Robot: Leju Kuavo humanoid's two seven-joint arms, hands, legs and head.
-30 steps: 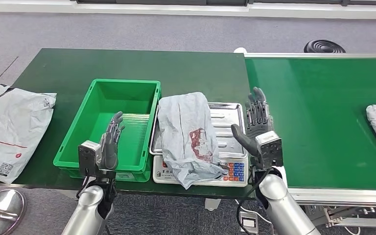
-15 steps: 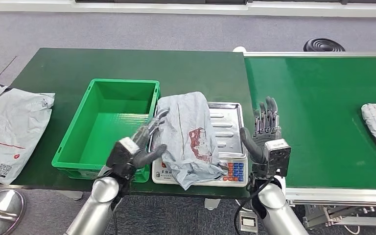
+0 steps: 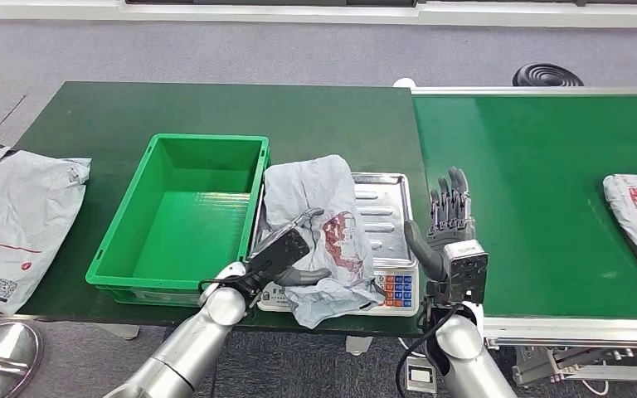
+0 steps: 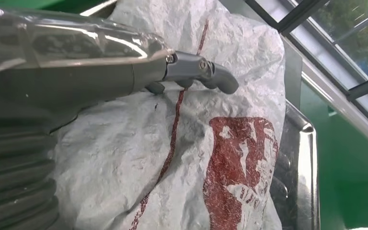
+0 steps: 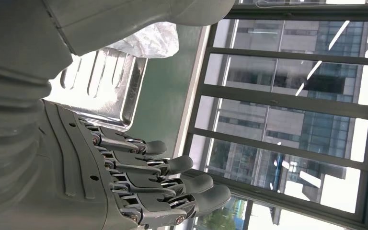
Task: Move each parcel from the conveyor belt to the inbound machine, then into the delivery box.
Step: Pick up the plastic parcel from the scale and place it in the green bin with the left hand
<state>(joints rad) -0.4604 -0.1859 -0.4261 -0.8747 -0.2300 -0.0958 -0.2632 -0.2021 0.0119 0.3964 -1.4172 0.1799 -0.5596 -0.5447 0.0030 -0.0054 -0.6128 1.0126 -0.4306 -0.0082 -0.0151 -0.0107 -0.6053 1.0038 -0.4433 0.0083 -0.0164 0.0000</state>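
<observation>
Head view: grey parcel [image 3: 319, 228] lies on scale tray [image 3: 388, 203], centre frame, long axis running up-down. Left hand [image 3: 286, 253] rests on it w/ fingers apart, nearer; green bin [image 3: 184, 211] just left. Right hand [image 3: 448, 220] open, empty.

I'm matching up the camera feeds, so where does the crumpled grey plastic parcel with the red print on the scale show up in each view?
Head view: crumpled grey plastic parcel at centre, on the steel scale tray.
Left wrist view: the parcel spreads beneath the left hand.
Right wrist view: a corner near the top edge.
Shared landmark: the tray.
</observation>
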